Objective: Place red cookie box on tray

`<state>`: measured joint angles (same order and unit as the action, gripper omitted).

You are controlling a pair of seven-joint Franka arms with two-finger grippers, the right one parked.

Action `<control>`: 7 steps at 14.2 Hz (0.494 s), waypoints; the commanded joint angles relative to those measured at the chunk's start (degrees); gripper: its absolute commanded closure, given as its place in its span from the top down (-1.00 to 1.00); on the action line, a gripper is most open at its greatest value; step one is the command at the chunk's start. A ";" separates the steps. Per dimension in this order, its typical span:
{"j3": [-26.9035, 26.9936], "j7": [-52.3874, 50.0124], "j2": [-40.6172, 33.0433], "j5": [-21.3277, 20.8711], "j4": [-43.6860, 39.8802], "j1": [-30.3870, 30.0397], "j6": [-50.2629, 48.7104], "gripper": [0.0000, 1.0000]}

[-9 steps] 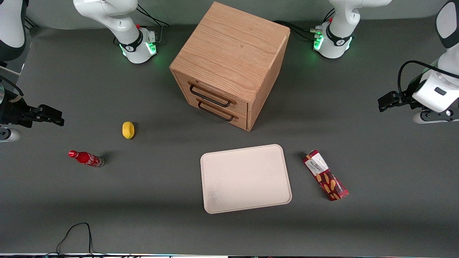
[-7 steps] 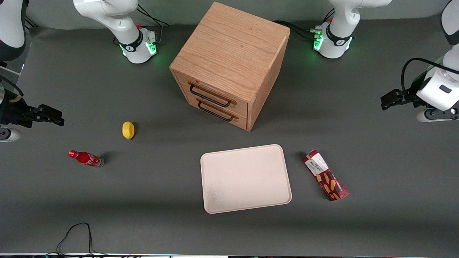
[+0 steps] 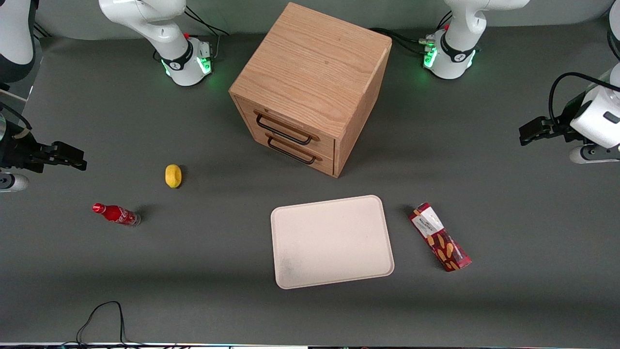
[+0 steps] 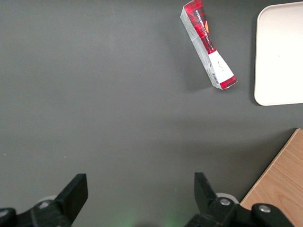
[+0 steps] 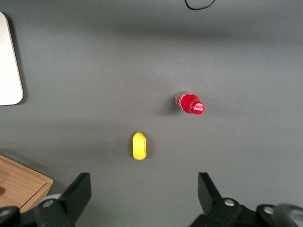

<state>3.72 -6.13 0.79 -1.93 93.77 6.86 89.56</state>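
While the red cookie box [image 3: 440, 237] lies flat on the worktop [image 3: 508, 300] just beside the tray [image 3: 332, 241], at its three o'clock in the front view, nothing stands between them; the gripper [image 3: 529, 132] hangs high toward the working arm's end, spread wide, empty. One wooden drawer cabinet [image 3: 310, 89], one lemon [image 3: 173, 175] and one soda bottle [image 3: 116, 214] also stand about.

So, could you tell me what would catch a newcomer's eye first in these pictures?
Probably the big wooden drawer cabinet standing mid-table, with the cream tray lying bare in front of it. Beside the tray, toward the working arm's end, the red cookie box lies flat on the table. The open gripper hangs above that end, apart from the box.
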 commanded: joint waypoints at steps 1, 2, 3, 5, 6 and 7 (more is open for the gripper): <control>0.76 0.68 1.41 -0.71 -2.97 1.04 -1.85 1.00; 0.76 0.59 1.67 -0.62 -3.33 1.13 -1.94 1.00; 0.76 1.29 1.85 -0.62 -3.68 1.13 -1.85 1.00; 0.59 1.30 3.95 -0.45 -6.83 1.31 -4.91 1.00; 0.50 0.95 5.27 -0.36 -8.93 1.40 -6.58 1.00; 0.15 0.59 6.06 -0.18 -10.09 1.31 -7.64 1.00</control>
<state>3.66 -5.72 3.55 -1.92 89.13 7.41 85.77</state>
